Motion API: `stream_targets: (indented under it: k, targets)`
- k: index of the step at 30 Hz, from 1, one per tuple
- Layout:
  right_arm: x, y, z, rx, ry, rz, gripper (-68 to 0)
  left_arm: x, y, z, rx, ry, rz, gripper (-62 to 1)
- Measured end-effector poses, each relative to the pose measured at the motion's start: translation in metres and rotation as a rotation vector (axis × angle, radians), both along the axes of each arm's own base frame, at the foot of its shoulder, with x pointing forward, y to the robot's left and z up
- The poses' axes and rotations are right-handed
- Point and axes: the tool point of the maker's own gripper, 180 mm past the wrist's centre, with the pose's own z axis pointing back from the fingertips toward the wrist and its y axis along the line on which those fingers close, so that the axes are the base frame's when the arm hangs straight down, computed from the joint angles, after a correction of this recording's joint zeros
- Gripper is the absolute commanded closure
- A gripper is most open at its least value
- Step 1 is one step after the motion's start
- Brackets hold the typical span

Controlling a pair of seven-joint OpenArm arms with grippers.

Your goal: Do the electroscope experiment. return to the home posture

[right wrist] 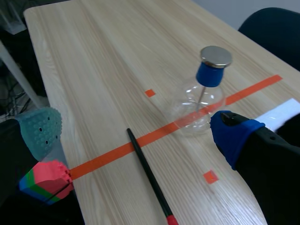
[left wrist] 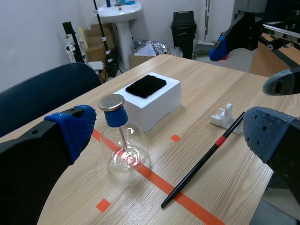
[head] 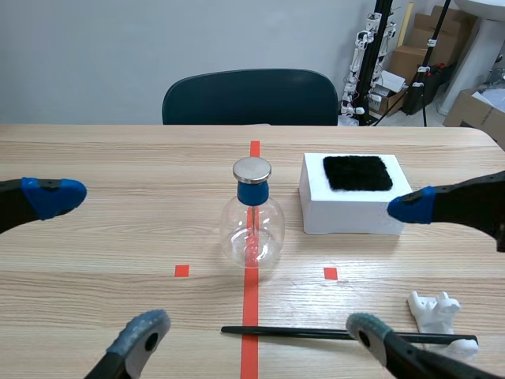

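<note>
Scene view: clear glass flask electroscope (head: 252, 225), blue-stoppered, upright on centre tape (head: 250, 300); thin black rod (head: 316, 335) lying nearer. Left wrist view: left gripper (left wrist: 171, 133) spread, empty. Right wrist view: right gripper (right wrist: 138, 133) likewise. Advice: retract wide, clear of flask.

Table (head: 118, 158): pale wood-grain top, crossed by orange-red tape marks.
Chair (head: 249, 96): dark blue, with a rounded back, and stood at the table's far edge against a plain pale wall.
Boxes (head: 408, 57): brown cardboard, piled on the floor in the far right corner.
Stands (head: 384, 35): black poles that stood upright among the boxes.
Basin (left wrist: 123, 8): white, on a pedestal, and stood by the wall beside the boxes.
Foil (left wrist: 151, 47): a crumpled silver sheet that lay on the floor between basin and bin.
Bin (left wrist: 183, 27): black, and stood on the floor past the table's end.
</note>
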Motion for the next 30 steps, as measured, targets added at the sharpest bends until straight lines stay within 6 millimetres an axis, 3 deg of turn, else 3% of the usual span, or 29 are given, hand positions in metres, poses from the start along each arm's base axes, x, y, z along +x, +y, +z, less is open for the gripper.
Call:
stream_targets:
  k: [9, 30]
  targets:
    - [-0.002, 0.002, 0.004, 0.002, -0.014, 0.043, -67.9, 0.004, -0.002, 0.001, 0.021, -0.026, -0.018, -62.3]
    - [0.023, -0.011, 0.013, 0.033, -0.058, -0.11, -67.9, 0.007, -0.002, 0.0, 0.033, -0.024, -0.016, -62.3]
